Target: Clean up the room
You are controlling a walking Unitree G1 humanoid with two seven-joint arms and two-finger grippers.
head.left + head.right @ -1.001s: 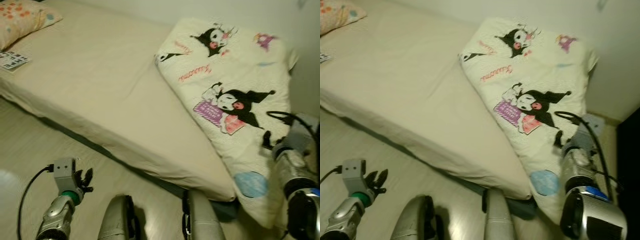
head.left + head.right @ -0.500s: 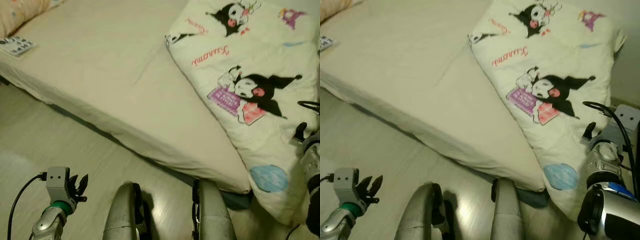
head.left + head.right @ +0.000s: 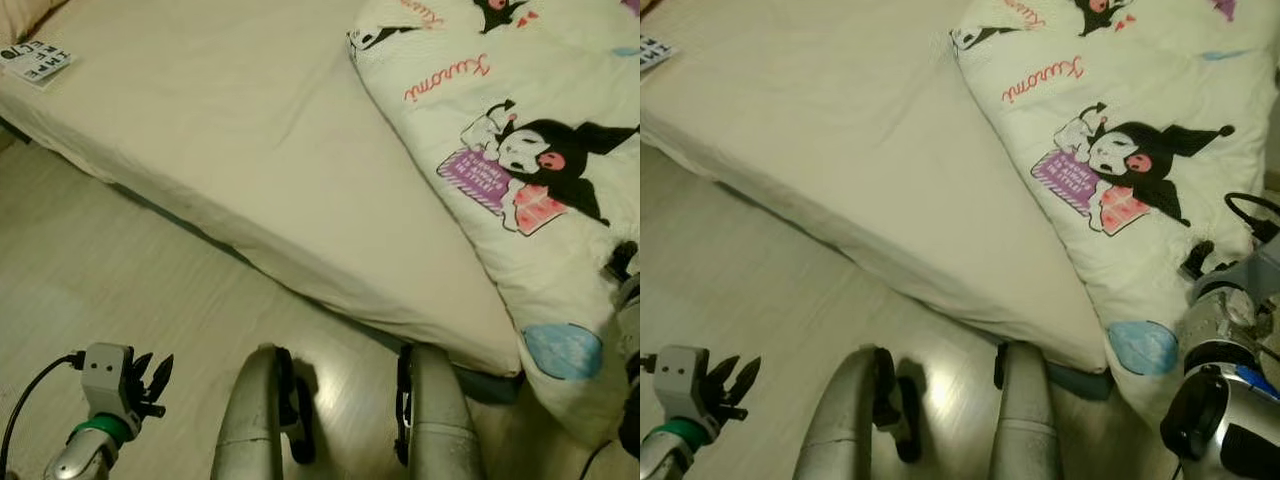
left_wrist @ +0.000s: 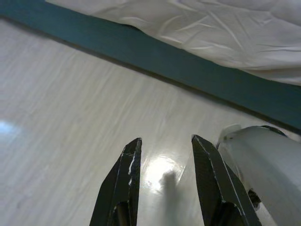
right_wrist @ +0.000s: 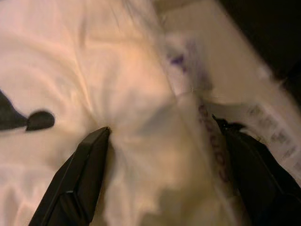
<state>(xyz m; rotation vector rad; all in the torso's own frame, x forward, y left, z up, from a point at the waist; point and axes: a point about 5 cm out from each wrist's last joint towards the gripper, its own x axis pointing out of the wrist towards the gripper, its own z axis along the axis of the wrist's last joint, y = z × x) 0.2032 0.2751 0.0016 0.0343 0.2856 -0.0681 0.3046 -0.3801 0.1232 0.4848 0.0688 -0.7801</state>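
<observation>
right hand (image 5: 162, 136) has spread wide against the quilt (image 3: 520, 170).

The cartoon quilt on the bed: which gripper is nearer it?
Right. The right gripper is open against the quilt; the left gripper hangs over the floor, apart from the bed.

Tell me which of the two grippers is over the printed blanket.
The right gripper: its open fingers press against the cartoon-print blanket. The left gripper hangs open above the bare floor.

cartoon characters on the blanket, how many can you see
2 clearly. One black-hooded character sits mid-blanket beside a purple sign; another is cut off at the frame's top. More may lie beyond the frame.
</observation>
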